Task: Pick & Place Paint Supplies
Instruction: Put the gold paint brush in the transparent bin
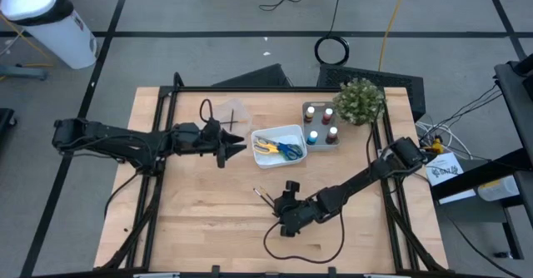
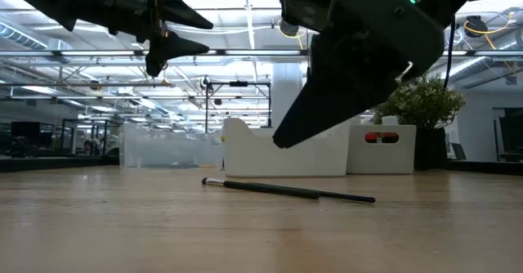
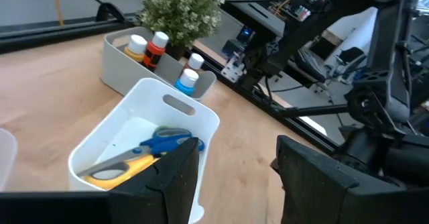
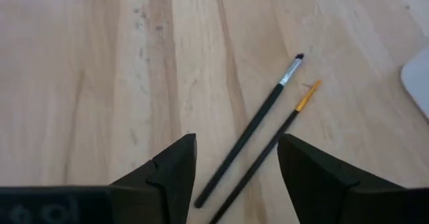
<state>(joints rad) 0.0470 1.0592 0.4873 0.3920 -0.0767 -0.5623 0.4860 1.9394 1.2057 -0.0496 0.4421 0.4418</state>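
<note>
- Two brushes (image 4: 258, 133) remain loose on the table (image 1: 208, 220), at 6 o'clock of the white tray (image 1: 287, 132).
- Scissors (image 3: 151, 150) are seen stowed in that tray; paint pots (image 1: 321, 124) stand in the tray at its 3 o'clock.
- Right gripper (image 4: 234, 174) hovers over the brushes, jaws parted, nothing held.
- Left gripper (image 3: 234, 177) waits at 9 o'clock of the white tray, jaws parted, empty.

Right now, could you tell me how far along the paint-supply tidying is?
Done: scissors lie in the white tray, and paint pots sit in their holder. In hand: the right gripper hangs open and empty above two brushes on the table. Left: both brushes need picking up. The left gripper hovers open near the tray.
</note>
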